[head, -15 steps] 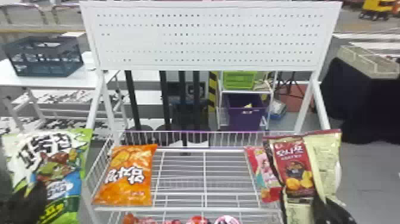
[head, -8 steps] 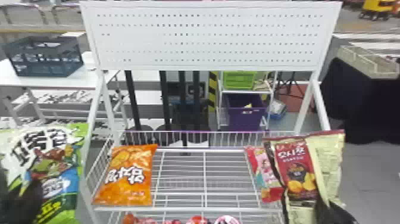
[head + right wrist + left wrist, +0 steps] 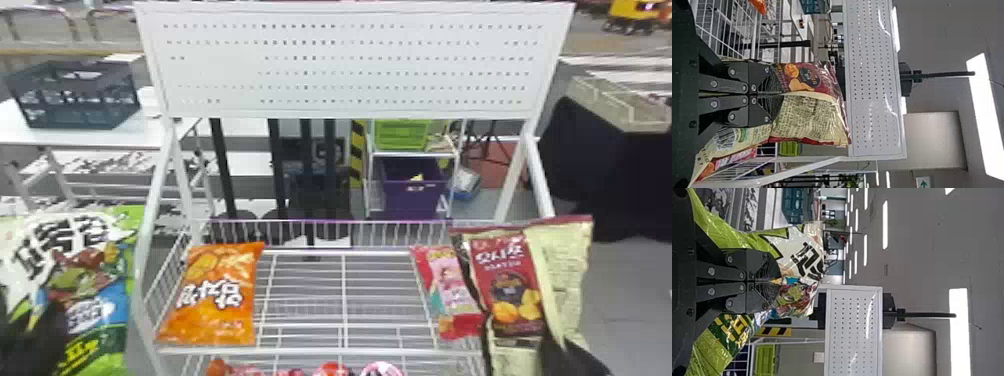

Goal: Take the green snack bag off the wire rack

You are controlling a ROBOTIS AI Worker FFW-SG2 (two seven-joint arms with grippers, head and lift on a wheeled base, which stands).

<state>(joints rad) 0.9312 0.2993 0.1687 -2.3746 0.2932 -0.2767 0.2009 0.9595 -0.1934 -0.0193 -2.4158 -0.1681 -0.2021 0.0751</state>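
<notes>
Working by remote, I hold the green snack bag (image 3: 90, 272) pinched in my left pincer (image 3: 42, 320), with the wire rack (image 3: 300, 349) to that pincer's right. My right pincer (image 3: 562, 347) clamps a maroon-and-cream bag (image 3: 507, 280); between the two pincers, an orange bag (image 3: 217, 295) lies on the rack, nearer the left one.

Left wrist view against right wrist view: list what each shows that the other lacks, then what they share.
Left wrist view: the green snack bag, pinched in the left gripper, and a yellow-and-black striped post.

Right wrist view: the maroon-and-cream bag held in the right gripper, part of a pink bag, a corner of an orange bag, the wire rack's shelf and a green arrow sign.

Both: the white perforated panel, a green bin and bright ceiling lights.
</notes>
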